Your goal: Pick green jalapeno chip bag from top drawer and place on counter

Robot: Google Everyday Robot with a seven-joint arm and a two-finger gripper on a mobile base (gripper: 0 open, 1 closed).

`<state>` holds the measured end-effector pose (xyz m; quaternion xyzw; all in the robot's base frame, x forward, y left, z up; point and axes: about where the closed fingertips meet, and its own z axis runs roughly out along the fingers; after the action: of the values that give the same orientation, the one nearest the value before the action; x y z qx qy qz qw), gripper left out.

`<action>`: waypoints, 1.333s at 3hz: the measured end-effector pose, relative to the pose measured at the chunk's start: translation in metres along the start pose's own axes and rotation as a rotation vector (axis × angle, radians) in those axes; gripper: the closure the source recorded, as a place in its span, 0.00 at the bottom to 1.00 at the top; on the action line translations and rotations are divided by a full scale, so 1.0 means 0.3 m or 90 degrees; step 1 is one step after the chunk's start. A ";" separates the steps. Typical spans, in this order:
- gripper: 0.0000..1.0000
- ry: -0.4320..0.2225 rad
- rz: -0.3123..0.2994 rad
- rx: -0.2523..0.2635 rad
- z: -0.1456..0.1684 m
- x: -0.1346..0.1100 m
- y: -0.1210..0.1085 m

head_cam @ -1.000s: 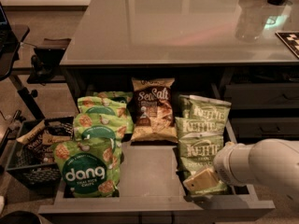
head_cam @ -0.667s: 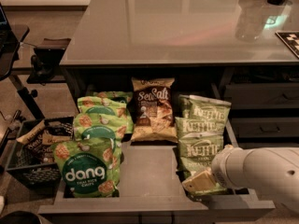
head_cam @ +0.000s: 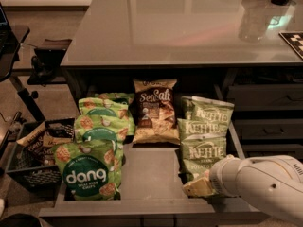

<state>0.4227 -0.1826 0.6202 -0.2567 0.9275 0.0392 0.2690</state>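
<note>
Three green Kettle jalapeno chip bags (head_cam: 204,132) stand in a row at the right side of the open top drawer (head_cam: 151,171). The front one (head_cam: 202,157) is nearest me. My white arm (head_cam: 260,186) reaches in from the lower right. My gripper (head_cam: 198,187) is at the arm's tip, low at the bottom front of the front Kettle bag and touching or very close to it. The arm's wrist hides most of the gripper. The grey counter (head_cam: 180,27) lies above the drawer.
A brown Sea Salt chip bag (head_cam: 155,110) stands at the drawer's back middle. Several green Dang bags (head_cam: 92,167) fill the left side. A black crate (head_cam: 33,155) with snacks sits on the floor at left. Closed drawers (head_cam: 265,112) are at right.
My arm has shifted a little to the left and lower, bringing the gripper closer against the bottom of the front Kettle bag. The bags have not moved.
</note>
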 end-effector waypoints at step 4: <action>0.65 0.000 0.005 0.001 -0.001 -0.003 0.001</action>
<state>0.4231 -0.1820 0.6208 -0.2530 0.9284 0.0397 0.2693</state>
